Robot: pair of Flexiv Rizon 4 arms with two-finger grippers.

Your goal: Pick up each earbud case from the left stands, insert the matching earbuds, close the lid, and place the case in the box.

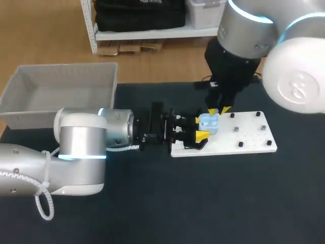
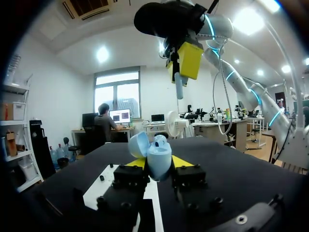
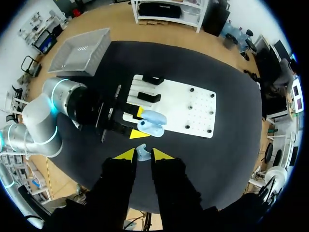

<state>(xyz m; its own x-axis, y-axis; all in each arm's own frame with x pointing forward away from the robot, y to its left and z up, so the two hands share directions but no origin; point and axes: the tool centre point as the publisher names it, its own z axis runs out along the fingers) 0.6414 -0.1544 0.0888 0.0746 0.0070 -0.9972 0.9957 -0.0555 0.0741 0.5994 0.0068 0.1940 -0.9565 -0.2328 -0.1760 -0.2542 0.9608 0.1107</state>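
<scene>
1. One pale blue earbud case (image 1: 208, 123) sits clamped between the yellow-tipped fingers of the left gripper (image 1: 200, 128). It is held over the near-left corner of the white board (image 1: 251, 138).
2. In the left wrist view the case (image 2: 159, 158) is a smooth, rounded shell. Its lid (image 2: 138, 144) is hinged open and leans off to one side, and a rounded pale blue shape shows at its open mouth.
3. The left gripper's fingers (image 2: 136, 163) press the shell from two sides, one yellow tip on each flank.
4. The right gripper (image 1: 218, 110) hangs directly above the case, pointing down, with its fingers pinched on a small pale blue earbud (image 2: 179, 86). The earbud's stem points down toward the open case but stays apart from it.
5. From the right wrist view, that earbud (image 3: 142, 155) shows between the two yellow tips, with the open case (image 3: 150, 123) just ahead of them.
6. Two black stands (image 3: 147, 95) sit at the board's end, beside the left gripper.
7. A grey box (image 1: 30, 116) rests on the far-left part of the dark counter (image 1: 203, 203), well apart from the board.
</scene>
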